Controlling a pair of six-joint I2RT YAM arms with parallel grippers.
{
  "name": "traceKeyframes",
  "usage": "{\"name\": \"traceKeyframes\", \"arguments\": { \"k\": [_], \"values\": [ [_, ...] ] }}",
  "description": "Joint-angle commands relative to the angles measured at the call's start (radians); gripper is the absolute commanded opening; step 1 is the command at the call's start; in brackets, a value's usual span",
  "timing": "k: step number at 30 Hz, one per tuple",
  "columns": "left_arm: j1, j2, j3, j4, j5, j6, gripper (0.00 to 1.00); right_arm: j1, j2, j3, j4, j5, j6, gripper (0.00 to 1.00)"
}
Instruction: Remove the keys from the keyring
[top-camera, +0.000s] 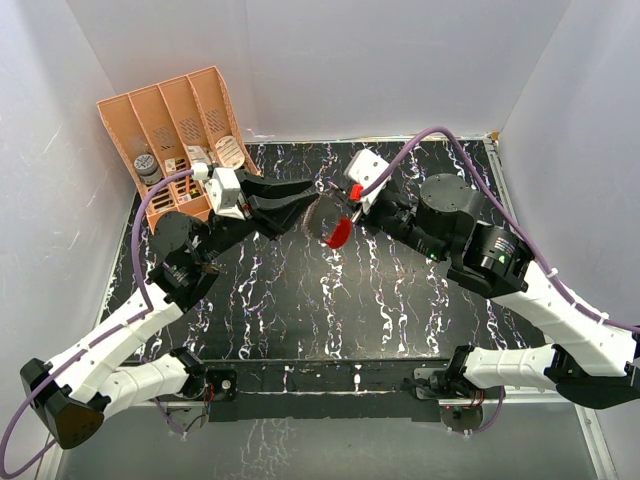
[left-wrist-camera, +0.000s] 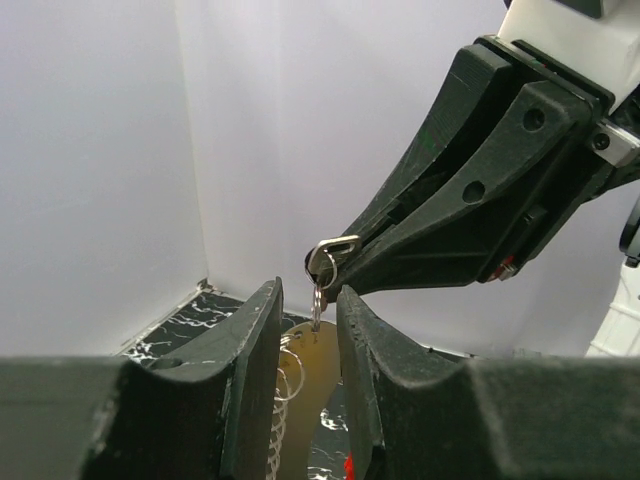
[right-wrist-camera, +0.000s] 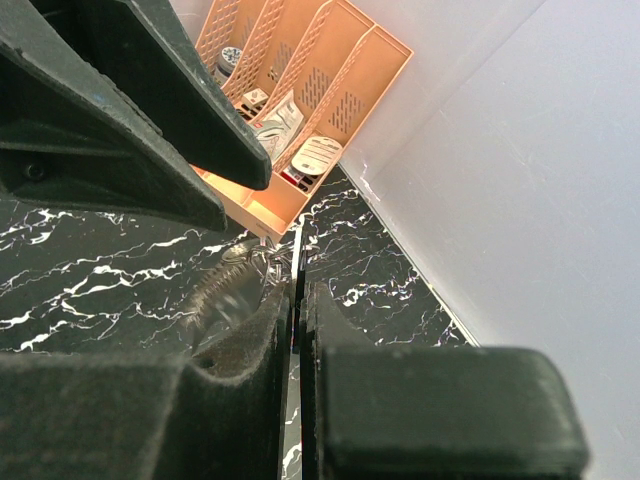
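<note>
Both grippers meet above the middle of the table. My right gripper (top-camera: 343, 208) (right-wrist-camera: 297, 285) is shut on the small silver key (left-wrist-camera: 330, 252) at its tips. A thin metal ring (left-wrist-camera: 317, 298) hangs from the key and carries the keyring's oval tag (top-camera: 338, 233) (left-wrist-camera: 312, 385), red from above and pale from the left wrist view. In the right wrist view a thin flat edge shows in the shut jaws. My left gripper (top-camera: 312, 212) (left-wrist-camera: 308, 290) is open a little. Its fingers (left-wrist-camera: 255, 340) stand on either side of the ring without closing on it.
A coil of extra wire rings (left-wrist-camera: 270, 400) (right-wrist-camera: 225, 295) hangs beside the tag. The peach organiser (top-camera: 165, 120) (right-wrist-camera: 330, 60) with small items stands at the back left corner. White walls enclose the black marbled table (top-camera: 330, 300).
</note>
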Motion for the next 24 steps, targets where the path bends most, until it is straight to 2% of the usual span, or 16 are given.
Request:
{"name": "traceKeyframes", "arguments": {
  "k": [1,6,15,24],
  "values": [
    [0.002,0.005,0.032,0.009,0.06,-0.033,0.27,0.002,-0.023,0.005,0.078,-0.002,0.002,0.0],
    [0.002,0.039,0.032,0.015,0.087,-0.049,0.26,0.002,-0.02,0.004,0.08,-0.007,0.004,0.0],
    [0.003,0.049,0.019,0.079,0.032,-0.023,0.24,0.001,-0.022,0.003,0.073,-0.015,0.007,0.0],
    [0.002,0.076,0.031,0.101,0.046,-0.039,0.18,0.002,-0.021,-0.003,0.081,-0.015,0.007,0.0]
  ]
}}
